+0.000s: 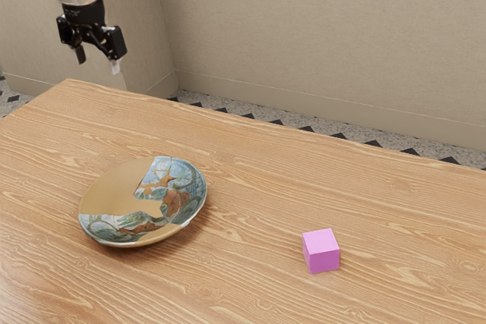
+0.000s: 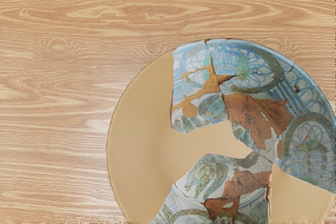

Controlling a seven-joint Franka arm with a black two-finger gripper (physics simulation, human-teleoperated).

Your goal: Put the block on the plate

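Observation:
High at the exterior view's upper left, my gripper (image 1: 97,66) hangs above the table's far left part, its two fingers apart with nothing between them. The pink block (image 1: 321,251) rests on the table toward the exterior view's lower right, apart from the plate. A round plate (image 1: 125,191), tan with patches of blue, green and brown pattern, lies on the table left of the block. In the wrist view the same plate (image 2: 142,140) is seen from above, its lower part cut off by the picture's edge.
The wooden table (image 1: 250,149) extends under both things, its far edge running across the exterior view. Behind it are a beige wall (image 1: 326,43) and a patterned floor strip. Bare wood (image 2: 58,103) lies beside the plate in the wrist view.

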